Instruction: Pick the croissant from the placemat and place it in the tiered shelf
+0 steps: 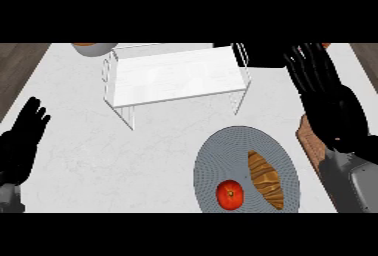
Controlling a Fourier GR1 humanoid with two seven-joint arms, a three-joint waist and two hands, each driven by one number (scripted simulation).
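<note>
Head view, steeply down onto a pale marbled counter (88, 165). At the left edge, mid-height: left hand (22, 142), black, fingers straight and slightly spread, tips up toward the frame's top, holding nothing, resting apart from everything else. At the upper left, against the top band: part of a rounded grey bowl (94, 48) with an orange rim, contents not discernible. Just right of it, across the upper centre: tiered shelf (177, 75), white wire frame with a pale flat top tier, nothing lying on that tier; lower level not visible from this angle. Lower right of centre: round grey placemat (221, 150), looking taller than wide, finely ribbed. On its lower part, left of the croissant and just beside it: a red tomato (229, 194). On the right half of the placemat: croissant (265, 179), golden brown, long axis running nearly top to bottom of the frame with a slight lean, upper end toward the upper left, lower end toward the lower right; untouched by either hand. At the right side: right hand (325, 95), fingers extended and relaxed, tips toward the upper centre, holding nothing, hovering above and to the right of the placemat, grey forearm entering from the lower right. Beneath that wrist: a brown wooden board (308, 140), mostly hidden. No readable writing or labels anywhere.
</note>
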